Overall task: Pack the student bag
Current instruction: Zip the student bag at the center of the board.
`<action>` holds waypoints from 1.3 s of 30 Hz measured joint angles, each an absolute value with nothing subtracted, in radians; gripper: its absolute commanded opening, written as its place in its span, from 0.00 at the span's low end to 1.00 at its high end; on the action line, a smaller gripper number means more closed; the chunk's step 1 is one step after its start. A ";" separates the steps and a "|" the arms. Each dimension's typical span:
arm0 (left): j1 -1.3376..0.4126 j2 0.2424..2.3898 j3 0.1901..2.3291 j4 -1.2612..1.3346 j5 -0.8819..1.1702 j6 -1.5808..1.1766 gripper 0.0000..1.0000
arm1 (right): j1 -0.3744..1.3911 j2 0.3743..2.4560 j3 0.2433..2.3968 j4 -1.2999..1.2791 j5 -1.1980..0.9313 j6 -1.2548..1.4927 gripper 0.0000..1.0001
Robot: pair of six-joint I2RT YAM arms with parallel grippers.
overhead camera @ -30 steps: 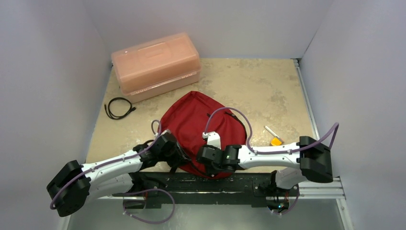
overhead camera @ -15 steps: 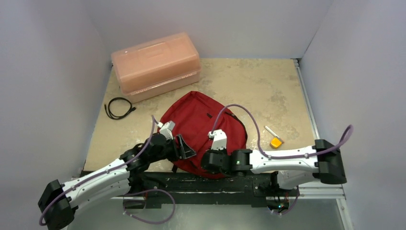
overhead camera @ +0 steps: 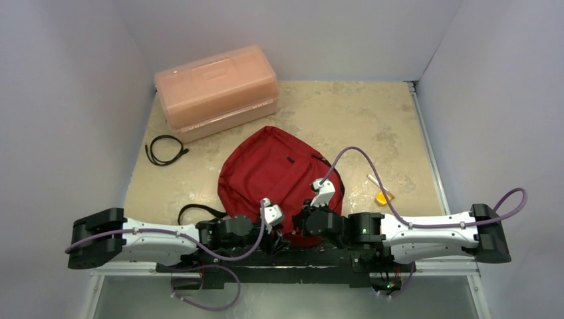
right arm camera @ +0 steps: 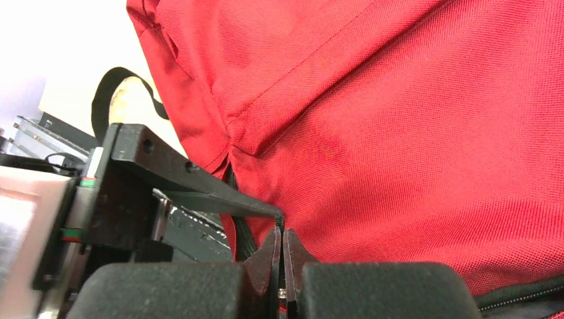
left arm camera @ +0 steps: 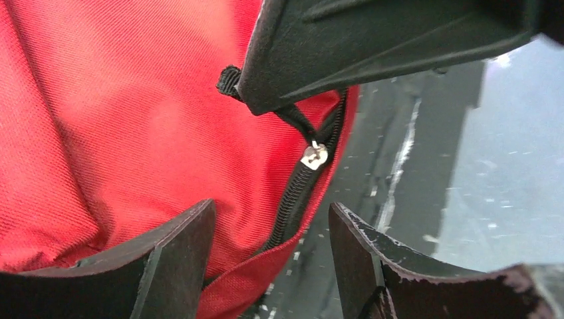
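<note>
The dark red student bag [overhead camera: 276,176] lies flat in the middle of the table. At its near edge my right gripper [overhead camera: 298,228] is shut on the black zipper pull [left arm camera: 292,118]; the silver slider [left arm camera: 314,157] hangs just below the pull. In the right wrist view the right gripper [right arm camera: 280,240] has its tips pressed together on that pull, against the bag [right arm camera: 399,133]. My left gripper [left arm camera: 271,212] is open, one finger on each side of the bag's zipper edge [left arm camera: 299,193], right beside the right gripper. From above the left gripper [overhead camera: 274,234] lies by the near edge.
A translucent orange-pink box [overhead camera: 216,90] stands at the back left, with a coiled black cable [overhead camera: 165,149] in front of it. A white stick [overhead camera: 375,181] and a small yellow object [overhead camera: 382,197] lie right of the bag. A black strap [overhead camera: 194,211] loops out left. A black rail [overhead camera: 319,256] runs along the near edge.
The left arm has swung along the near edge and its gripper has opened at the bag's zipper edge. The right gripper has shut on the zipper pull and has moved higher.
</note>
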State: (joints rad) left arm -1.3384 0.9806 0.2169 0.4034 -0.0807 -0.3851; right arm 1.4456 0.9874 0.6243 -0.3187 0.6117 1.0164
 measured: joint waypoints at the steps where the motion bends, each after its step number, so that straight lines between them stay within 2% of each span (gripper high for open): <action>1: -1.345 1.018 0.217 0.430 -0.101 -0.351 0.58 | 1.446 0.987 0.624 -0.319 0.612 1.016 0.00; 5: -1.353 1.095 0.218 0.495 -0.164 -0.265 0.33 | 1.446 0.991 0.623 -0.322 0.608 1.018 0.00; 7: -1.355 1.100 0.218 0.516 -0.184 -0.241 0.25 | 1.446 1.010 0.627 -0.330 0.604 1.024 0.00; 18: -1.357 1.166 0.219 0.557 -0.150 -0.244 0.00 | 1.444 1.408 0.895 -0.617 0.587 1.121 0.00; 22: -1.357 1.200 0.228 0.591 -0.145 -0.268 0.00 | 1.444 1.364 0.891 -0.682 0.619 1.135 0.00; 25: -1.360 1.200 0.239 0.564 -0.215 -0.335 0.00 | 1.444 1.324 0.891 -0.736 0.697 1.212 0.00; 31: -1.365 1.155 0.228 0.466 -0.414 -0.496 0.00 | 1.445 1.301 0.879 -0.991 0.882 1.557 0.00; 39: -1.365 1.031 0.136 0.508 -0.463 -0.520 0.00 | 1.321 0.938 0.767 -0.944 0.917 1.545 0.00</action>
